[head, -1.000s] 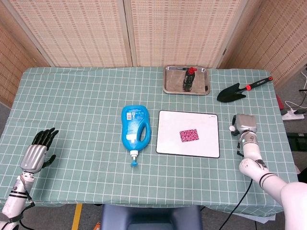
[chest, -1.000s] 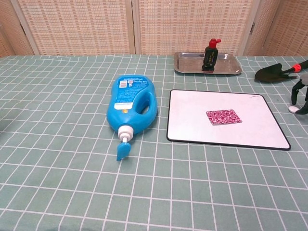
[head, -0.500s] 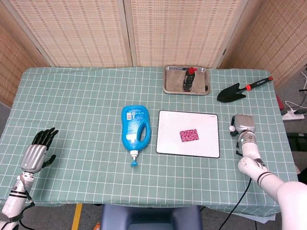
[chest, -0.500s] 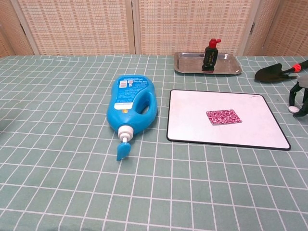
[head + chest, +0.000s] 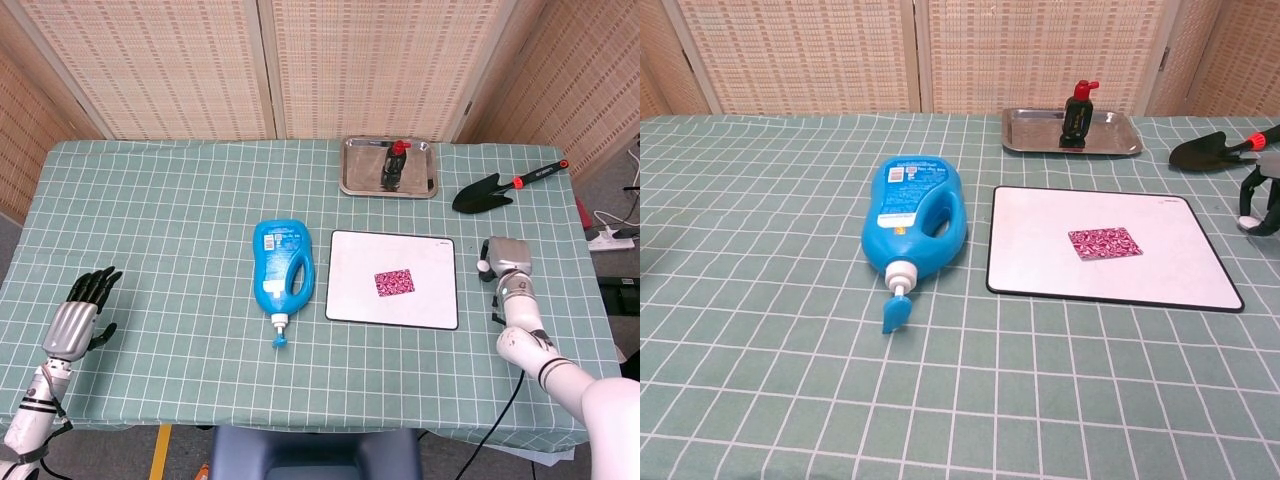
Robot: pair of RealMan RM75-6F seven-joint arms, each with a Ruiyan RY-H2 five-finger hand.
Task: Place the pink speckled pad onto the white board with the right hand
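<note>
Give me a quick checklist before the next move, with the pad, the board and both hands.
1. Pink speckled pad lies on the white board: ok.
2. Pad sits flat, well inside the board's edges: ok.
3. Right hand is off the board, beside its right edge, with a small white object at its fingers: ok.
4. Left hand hovers over the table's near left, apart from everything: ok.
5. Blue bottle lies beside the board, not overlapping it: ok.
6. Right hand's finger pose: mostly closed.
</note>
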